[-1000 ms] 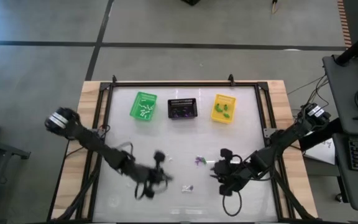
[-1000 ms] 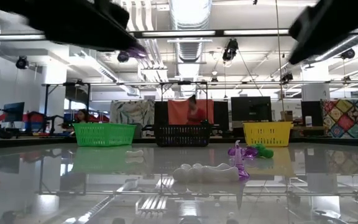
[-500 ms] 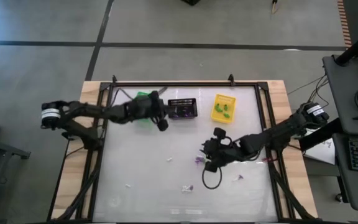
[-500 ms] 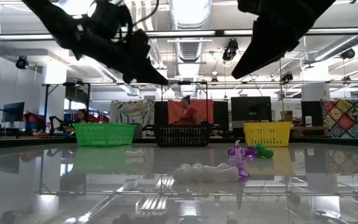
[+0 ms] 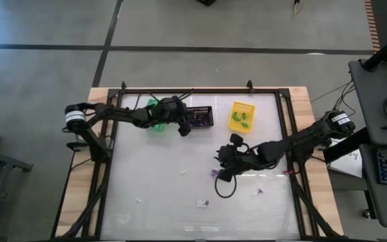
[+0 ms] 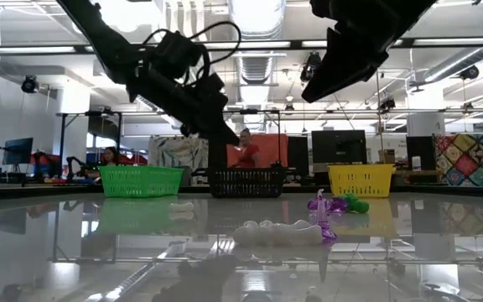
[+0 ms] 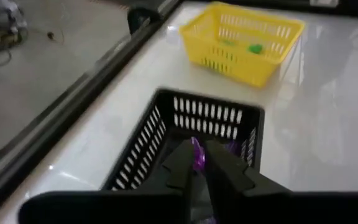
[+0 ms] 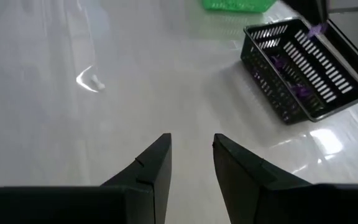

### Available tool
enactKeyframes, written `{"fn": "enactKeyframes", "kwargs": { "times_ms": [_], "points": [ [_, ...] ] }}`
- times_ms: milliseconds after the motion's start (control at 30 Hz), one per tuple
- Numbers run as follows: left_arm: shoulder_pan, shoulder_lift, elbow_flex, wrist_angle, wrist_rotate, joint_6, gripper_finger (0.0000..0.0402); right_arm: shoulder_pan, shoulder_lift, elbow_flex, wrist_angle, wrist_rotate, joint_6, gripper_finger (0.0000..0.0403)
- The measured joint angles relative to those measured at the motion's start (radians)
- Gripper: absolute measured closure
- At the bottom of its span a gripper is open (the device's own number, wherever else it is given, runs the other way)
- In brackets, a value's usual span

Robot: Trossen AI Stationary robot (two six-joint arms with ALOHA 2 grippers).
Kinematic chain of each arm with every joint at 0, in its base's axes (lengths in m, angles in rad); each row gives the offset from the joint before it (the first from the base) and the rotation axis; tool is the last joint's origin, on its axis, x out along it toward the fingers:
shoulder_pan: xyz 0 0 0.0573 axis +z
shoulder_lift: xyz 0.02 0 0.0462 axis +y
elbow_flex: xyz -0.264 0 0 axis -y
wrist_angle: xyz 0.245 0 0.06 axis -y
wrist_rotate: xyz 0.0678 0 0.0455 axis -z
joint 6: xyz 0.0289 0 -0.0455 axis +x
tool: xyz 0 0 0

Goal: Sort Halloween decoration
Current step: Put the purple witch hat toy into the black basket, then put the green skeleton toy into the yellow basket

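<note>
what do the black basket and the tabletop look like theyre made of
The black basket looks like moulded plastic, matte: thin, even slotted walls. The tabletop looks like glass or glossy white acrylic, hard to say which: it mirrors the baskets and ceiling lights.

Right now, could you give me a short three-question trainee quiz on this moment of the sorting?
1. True or false: the left gripper is over the yellow basket.
2. What colour is the trinket between the left gripper's fingers? A white, B purple, C green.
3. Fill in: the right gripper, out over the middle of the table, is ___ and holds nothing.

Key: 1 false, it is over the black basket; 2 B; 3 open.
</note>
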Motion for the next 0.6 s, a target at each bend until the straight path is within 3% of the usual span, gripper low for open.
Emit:
{"fn": "enactKeyframes", "kwargs": {
  "times_ms": [333,600],
  "points": [
    [0.001,-0.024,0.006,-0.033,-0.026,-0.014,0.0294,0.000,-0.001,0.031,-0.003,-0.105,0.131,0.0294],
    [-0.103,-0.160,-0.021,-0.041,0.088,-0.069,0.0284,0.000,0.004,0.031,-0.059,-0.276,0.450,0.0294]
  ]
}}
